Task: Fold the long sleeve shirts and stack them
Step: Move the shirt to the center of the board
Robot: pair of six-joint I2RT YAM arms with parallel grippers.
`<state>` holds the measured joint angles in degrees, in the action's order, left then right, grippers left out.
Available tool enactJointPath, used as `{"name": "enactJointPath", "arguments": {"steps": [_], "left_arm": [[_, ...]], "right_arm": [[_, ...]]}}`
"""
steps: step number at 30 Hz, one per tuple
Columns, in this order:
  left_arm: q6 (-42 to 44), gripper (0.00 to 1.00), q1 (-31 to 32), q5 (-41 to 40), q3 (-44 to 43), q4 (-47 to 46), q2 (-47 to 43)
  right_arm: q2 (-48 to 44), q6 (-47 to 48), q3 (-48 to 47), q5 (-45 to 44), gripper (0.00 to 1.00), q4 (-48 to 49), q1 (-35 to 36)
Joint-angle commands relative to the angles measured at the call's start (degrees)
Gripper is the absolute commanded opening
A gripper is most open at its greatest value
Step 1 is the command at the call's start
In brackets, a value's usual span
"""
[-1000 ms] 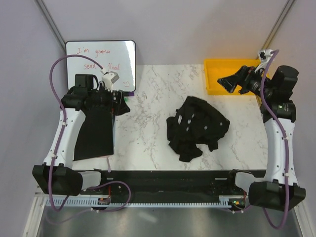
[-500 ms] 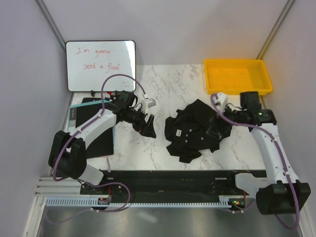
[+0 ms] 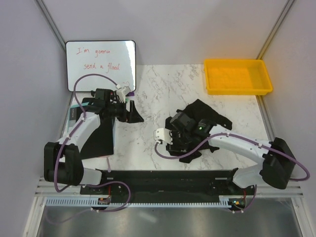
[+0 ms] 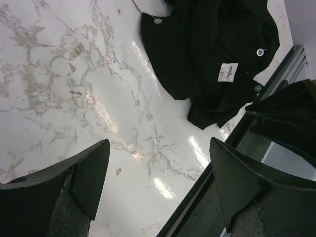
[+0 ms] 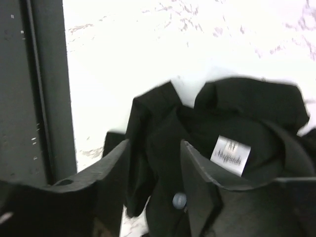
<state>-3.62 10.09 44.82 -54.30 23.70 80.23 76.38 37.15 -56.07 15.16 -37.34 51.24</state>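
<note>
One black long sleeve shirt (image 3: 205, 121) lies crumpled on the marble table, right of centre. In the left wrist view the shirt (image 4: 207, 54) shows pale buttons and a white neck label. My right gripper (image 3: 178, 133) is above the shirt's left part. In the right wrist view the right gripper (image 5: 154, 145) has its jaws half narrowed above a fold of the shirt (image 5: 163, 148), next to a button, and the fold is not pinched. My left gripper (image 3: 136, 112) hovers left of the shirt. The left gripper (image 4: 159, 143) is open wide over bare marble with nothing between its fingers.
A yellow bin (image 3: 238, 76) stands at the back right. A whiteboard (image 3: 101, 64) leans at the back left. A stack of folded shirts, a black one on top, lies under the left arm. The dark rail (image 3: 168, 177) runs along the table's near edge.
The right arm swept from the shirt's right side across to its left part and its jaws narrowed above the shirt. The left gripper drew back to the left, away from the shirt.
</note>
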Motion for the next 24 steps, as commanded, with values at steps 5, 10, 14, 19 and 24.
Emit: {"name": "enactJointPath", "arguments": {"steps": [5,10,14,19,24], "left_arm": [[0.6,0.89,-3.8,-0.4,1.5,3.7,-6.7],[1.7,0.89,-4.8,-1.9,0.4,6.2,-8.3],[0.3,0.90,-7.1,-2.0,0.3,7.1,-8.1],[-1.7,0.90,-9.2,-0.1,-1.7,7.3,-5.5],[-1.8,0.90,-9.2,-0.1,-3.8,7.3,-3.5]], "right_arm": [[14.7,4.8,-9.7,-7.2,0.46,1.1,4.0],[21.5,6.9,-15.1,-7.9,0.41,-3.8,4.0],[22.5,7.9,-18.4,-7.5,0.37,-8.4,4.0],[21.8,10.4,-21.6,-6.8,0.40,-17.8,3.9],[22.5,11.2,-20.7,-5.5,0.42,-18.7,3.8]]}}
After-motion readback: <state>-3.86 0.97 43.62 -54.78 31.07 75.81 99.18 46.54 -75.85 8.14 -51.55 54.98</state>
